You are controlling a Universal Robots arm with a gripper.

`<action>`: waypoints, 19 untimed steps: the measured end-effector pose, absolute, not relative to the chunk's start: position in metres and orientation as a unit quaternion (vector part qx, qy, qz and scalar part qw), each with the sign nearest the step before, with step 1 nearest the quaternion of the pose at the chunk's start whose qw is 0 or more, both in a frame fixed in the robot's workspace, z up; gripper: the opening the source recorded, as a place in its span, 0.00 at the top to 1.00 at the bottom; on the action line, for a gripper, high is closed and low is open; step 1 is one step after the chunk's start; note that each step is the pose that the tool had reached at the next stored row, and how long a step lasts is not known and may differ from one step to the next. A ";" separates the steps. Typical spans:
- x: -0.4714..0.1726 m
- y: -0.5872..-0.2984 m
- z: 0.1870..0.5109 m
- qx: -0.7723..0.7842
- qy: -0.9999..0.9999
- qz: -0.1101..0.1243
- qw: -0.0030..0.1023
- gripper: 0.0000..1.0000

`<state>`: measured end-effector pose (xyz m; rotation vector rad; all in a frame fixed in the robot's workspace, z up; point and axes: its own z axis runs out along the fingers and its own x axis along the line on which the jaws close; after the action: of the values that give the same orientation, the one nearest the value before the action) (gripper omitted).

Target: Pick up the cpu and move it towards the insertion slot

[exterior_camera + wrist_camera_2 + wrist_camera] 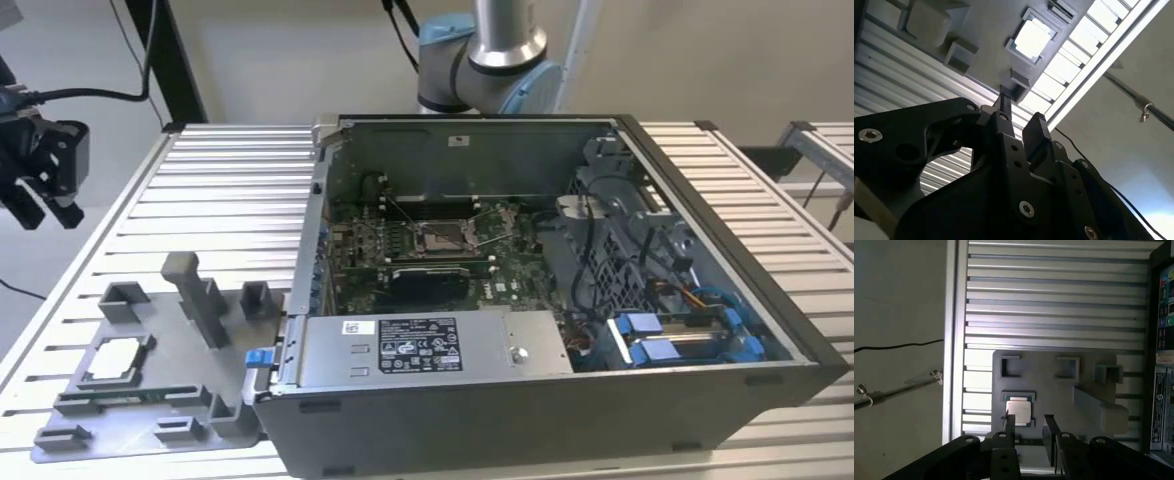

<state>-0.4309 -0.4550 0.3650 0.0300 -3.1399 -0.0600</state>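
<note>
**Jaws apart and empty, cpu waiting in its holder**

At the exterior view's far left the gripper (43, 205) hangs out past the edge of the slatted surface (227, 180). Its jaws stand apart with nothing between them, and the first wrist view shows clear space between the two fingers (1010, 426).

Moving right, the cpu (114, 358) lies flat and untouched in a square pocket of the grey holder plate (187, 400). An upright grey post (200, 295) stands near it on the same plate.

Further right is the open computer case (747, 300). The insertion slot (441, 237) sits on the green board inside it, well apart from the chip.

To my eye the step in hand is the reach for the chip. Doing it well means centring over the pocket first and squaring the jaws to two opposite edges. The descent should be straight, because the chip is thin and sits low inside the pocket's rim. I'd also keep well clear of that post and close gently.
</note>
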 end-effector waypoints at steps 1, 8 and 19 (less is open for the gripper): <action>-0.431 -0.455 0.365 0.010 -1.000 -0.019 0.000 0.00; -0.431 -0.455 0.365 0.010 -1.000 -0.019 0.000 0.00; -0.433 -0.455 0.349 0.010 -1.000 -0.019 0.000 0.00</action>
<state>-0.4331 -0.4552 0.3492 0.0304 -3.1399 -0.0600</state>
